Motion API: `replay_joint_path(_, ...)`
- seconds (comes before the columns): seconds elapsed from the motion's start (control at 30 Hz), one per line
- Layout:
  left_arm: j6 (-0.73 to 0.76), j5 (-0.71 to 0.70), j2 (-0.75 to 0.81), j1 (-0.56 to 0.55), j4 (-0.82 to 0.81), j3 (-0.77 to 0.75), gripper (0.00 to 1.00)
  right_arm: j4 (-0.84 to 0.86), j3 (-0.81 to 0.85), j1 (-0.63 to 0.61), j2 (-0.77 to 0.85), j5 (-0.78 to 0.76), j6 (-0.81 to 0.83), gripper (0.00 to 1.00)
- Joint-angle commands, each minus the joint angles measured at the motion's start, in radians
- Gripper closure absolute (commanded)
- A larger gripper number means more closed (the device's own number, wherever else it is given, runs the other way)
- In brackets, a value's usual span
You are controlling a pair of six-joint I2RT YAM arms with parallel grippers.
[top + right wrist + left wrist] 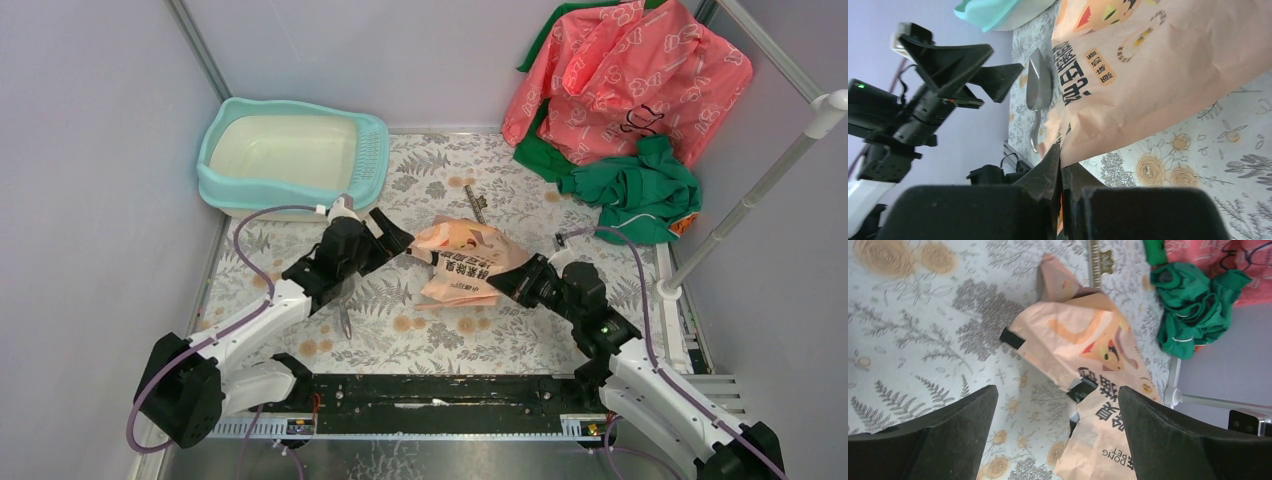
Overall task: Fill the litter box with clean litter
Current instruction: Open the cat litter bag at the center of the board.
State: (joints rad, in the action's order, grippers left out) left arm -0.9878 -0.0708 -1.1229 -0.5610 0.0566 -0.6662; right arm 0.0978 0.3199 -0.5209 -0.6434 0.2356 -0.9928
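A table cover point(400, 335) printed with grey ferns and tan flowers fills the floor of the pale-walled cell. A pink printed raincoat point(620, 75) is heaped in the far right corner, with a crumpled green garment point(640, 185) lying against its near edge, beside a slanting white pole point(760, 190).

The litter box point(262, 190) sits in the far left corner, close by the left arm's wrist. It is a turquoise tray with its slotted rim toward the centre of the table, and its cream inner pan shows bare.

A pink-orange printed litter bag point(465, 262) (a cartoon cat and dark lettering on its face) lies crumpled on its side at the centre of the table, between the two arms.

The left gripper point(402, 237) is just beside the bag's left end. Its fingers point(963, 425) are spread wide with nothing between them, and the wrist view looks past them onto the bag and the cloth. The right gripper point(505, 280) is at the bag's right end with its fingers point(1048, 170) pinched together on the bag's edge, a sliver of orange showing in the seam between them.

A grey metal scoop point(1039, 87) lies on the cloth close by the bag's near left side. A thin dark strip point(480, 208), too small to identify, lies just beyond the bag.
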Motion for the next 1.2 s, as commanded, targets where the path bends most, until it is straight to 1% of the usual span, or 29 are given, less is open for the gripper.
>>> replay_joint_path(0.0,-0.098,0.005,-0.012,0.003,-0.096,0.071,0.01,0.262,-0.078,-0.005,-0.002,0.088,-0.198,0.95)
replay_joint_path(0.03,-0.113,0.006,-0.020,0.003,-0.116,0.083,0.01,0.295,-0.093,-0.004,-0.001,0.094,-0.218,0.96)
replay_joint_path(0.13,-0.164,0.008,-0.051,0.003,-0.174,0.107,0.01,0.310,-0.109,-0.005,0.007,0.101,-0.244,0.98)
replay_joint_path(0.3,-0.262,0.046,-0.107,0.003,-0.382,0.149,0.01,0.341,-0.144,0.002,0.042,0.109,-0.304,0.99)
replay_joint_path(0.43,-0.328,0.044,-0.182,0.000,-0.498,0.165,0.01,0.359,-0.173,0.008,0.057,0.111,-0.339,0.99)
replay_joint_path(0.57,-0.371,0.040,-0.258,-0.005,-0.570,0.159,0.01,0.415,-0.205,0.012,0.055,0.118,-0.381,1.00)
replay_joint_path(0.67,-0.397,0.007,-0.290,-0.015,-0.584,0.160,0.01,0.425,-0.210,0.013,0.054,0.123,-0.390,1.00)
replay_joint_path(1.0,-0.506,-0.061,-0.351,-0.033,-0.809,0.247,0.01,0.435,-0.222,0.020,0.074,0.135,-0.416,1.00)
replay_joint_path(1.17,-0.520,-0.079,-0.360,-0.042,-0.852,0.252,0.01,0.434,-0.227,0.028,0.076,0.145,-0.420,1.00)
